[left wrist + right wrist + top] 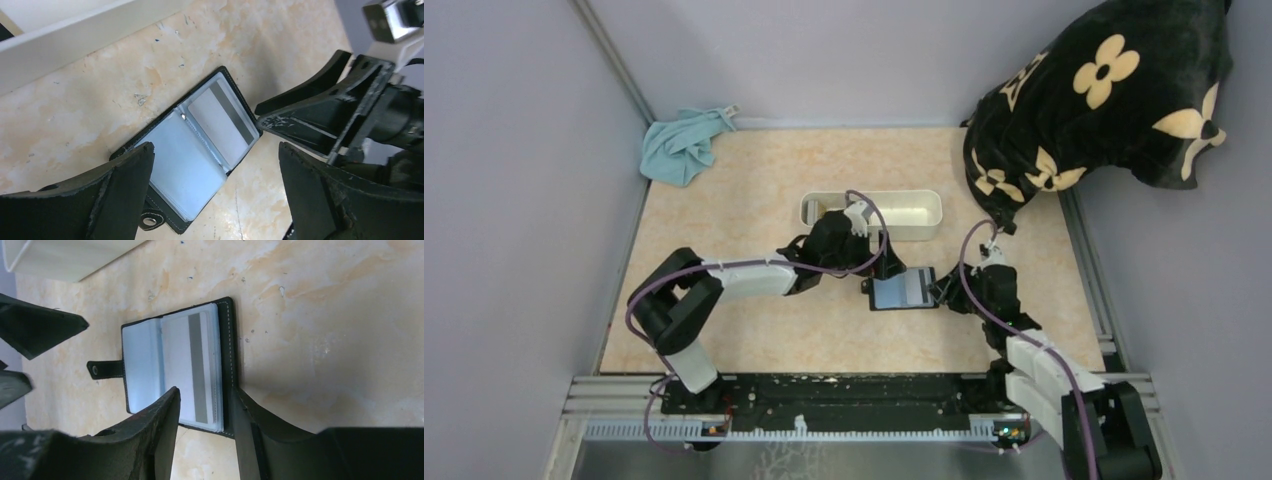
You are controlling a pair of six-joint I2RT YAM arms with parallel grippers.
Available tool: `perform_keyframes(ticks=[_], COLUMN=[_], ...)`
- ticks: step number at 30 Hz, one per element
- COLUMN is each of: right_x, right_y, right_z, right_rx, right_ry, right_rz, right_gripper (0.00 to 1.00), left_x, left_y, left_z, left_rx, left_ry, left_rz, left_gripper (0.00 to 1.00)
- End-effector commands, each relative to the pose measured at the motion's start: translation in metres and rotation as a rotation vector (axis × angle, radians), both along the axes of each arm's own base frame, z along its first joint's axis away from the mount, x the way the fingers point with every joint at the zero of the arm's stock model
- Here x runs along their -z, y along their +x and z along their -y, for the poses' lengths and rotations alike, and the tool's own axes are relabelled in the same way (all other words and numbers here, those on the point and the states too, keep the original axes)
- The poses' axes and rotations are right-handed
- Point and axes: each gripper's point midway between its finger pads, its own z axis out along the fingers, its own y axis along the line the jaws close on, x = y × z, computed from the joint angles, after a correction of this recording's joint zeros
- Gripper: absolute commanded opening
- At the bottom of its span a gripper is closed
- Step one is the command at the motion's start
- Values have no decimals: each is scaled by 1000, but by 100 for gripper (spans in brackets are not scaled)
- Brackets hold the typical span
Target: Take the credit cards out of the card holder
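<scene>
Open card holder [903, 289] near white tray [912, 213]

Left hand [215, 152], right hand [205, 400] flank card holder [172, 350] — white tray [919, 228] behind, table [804, 340] open nearside

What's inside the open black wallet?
One side of the wallet holds a pale card with a grey stripe, behind a clear pocket. The other side shows only a pale blue pocket. Any cards stacked underneath are covered, so I can't count them.

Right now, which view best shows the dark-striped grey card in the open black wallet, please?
Left wrist: the card shows unobstructed. Right wrist: a gripper finger hides its corner. Top external: too small.
</scene>
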Motion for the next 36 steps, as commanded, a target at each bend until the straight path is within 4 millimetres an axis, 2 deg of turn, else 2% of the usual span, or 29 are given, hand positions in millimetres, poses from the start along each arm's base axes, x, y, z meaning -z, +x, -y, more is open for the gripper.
perform_keyframes(ticks=[1, 4, 8, 9, 10, 11, 12, 15, 20, 22, 26, 30, 36], right_x=[-20, -25, -27, -26, -24, -22, -21, -16, -10, -8, -7, -9, -7], right_y=[1, -3, -2, -1, 0, 1, 3, 8, 16, 17, 16, 14, 7], right_z=[3, 9, 18, 18, 19, 20, 20, 20, 17, 16, 15, 13, 4], right_rx=[6, 24, 76, 84, 97, 105, 110, 110, 83, 71, 65, 53, 1], right_ry=[5, -19, -34, -31, -29, -27, -27, -39, -69, -73, -68, -59, -28], right_rz=[78, 100, 114, 115, 108, 102, 99, 82, 43, 31, 33, 41, 27], right_gripper=[43, 43, 42, 37, 18, 6, 0, 0, 0, 0, 8, 10, 9], left_x=[-23, -23, -30, -30, -30, -29, -29, -30, -12, 1, 31, 55, 84], left_y=[6, -1, -27, -32, -36, -37, -38, -41, -46, -48, -49, -50, -54], left_z=[-2, -10, -2, 2, 6, 10, 15, 32, 50, 49, 36, 27, 32], left_rx=[-116, -152, -49, -20, 3, 12, 23, 78, 127, 116, 67, 41, 36], left_ry=[139, 68, -105, -131, -152, -170, -194, -257, -289, -276, -185, -124, -129], left_rz=[212, 224, 208, 198, 186, 169, 157, 129, 26, -15, -70, -101, -177], left_gripper=[99, 99, 99, 96, 90, 78, 69, 55, 58, 59, 61, 63, 63])
